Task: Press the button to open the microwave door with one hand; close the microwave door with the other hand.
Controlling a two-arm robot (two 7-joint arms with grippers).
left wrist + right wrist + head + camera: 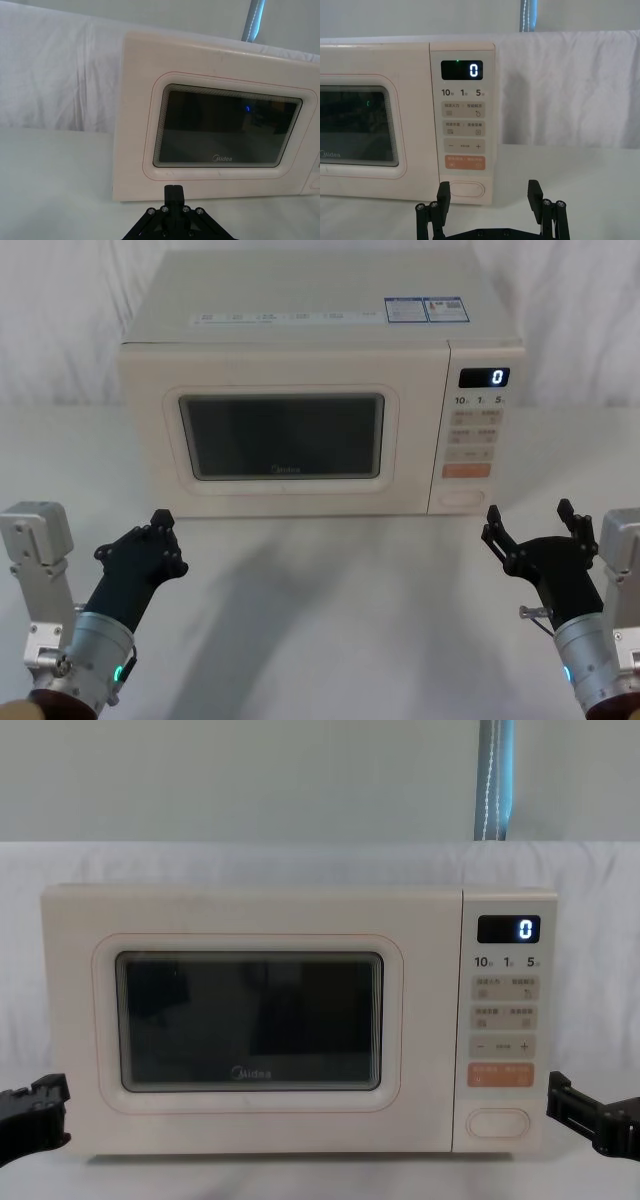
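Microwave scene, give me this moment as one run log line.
microwave door: shut | button: unpressed | right gripper: open, in front of control strip, no contact | left gripper: shut, low before door, no contact

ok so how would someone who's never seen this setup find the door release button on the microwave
Start at the cream microwave and go to the narrow control strip right of the microwave door, under the black display showing a blue 0. The button is the lowest key, directly below the orange key. It is a wide, unmarked cream oblong, larger than the small beige keys above.
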